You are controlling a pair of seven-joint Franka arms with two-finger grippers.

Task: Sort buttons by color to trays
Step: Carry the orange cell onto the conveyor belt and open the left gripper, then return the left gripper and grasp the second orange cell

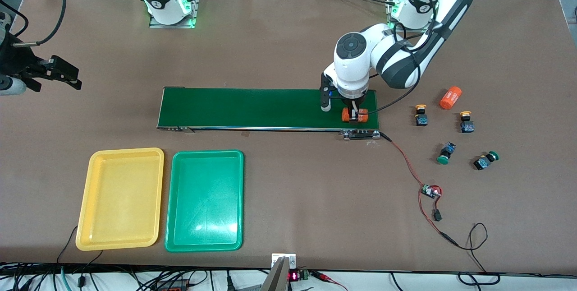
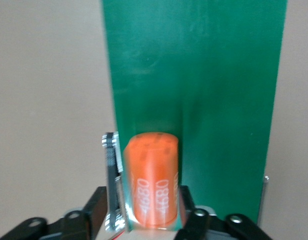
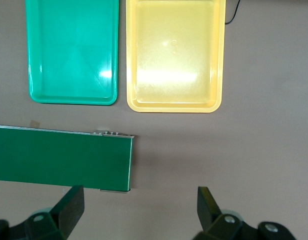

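Note:
Four buttons lie on the table at the left arm's end: two yellow-capped [image 1: 421, 115] [image 1: 466, 122] and two green-capped [image 1: 446, 152] [image 1: 485, 160]. The yellow tray [image 1: 121, 198] [image 3: 174, 55] and the green tray [image 1: 205, 200] [image 3: 73, 50] sit side by side, both bare. My left gripper [image 1: 354, 115] [image 2: 146, 210] is down on the belt's end, open. An orange cylinder [image 2: 151, 180] lies on the belt between its fingers, with a sliver of green on each side. My right gripper [image 1: 67, 76] [image 3: 140, 197] waits open and holds nothing, over the table off the belt's right-arm end.
The long dark-green conveyor belt [image 1: 252, 108] [image 2: 204, 75] [image 3: 54, 157] runs across the middle of the table. A second orange cylinder [image 1: 451, 97] lies beside the buttons. A small circuit board [image 1: 430, 190] with red wires trails from the belt toward the front camera.

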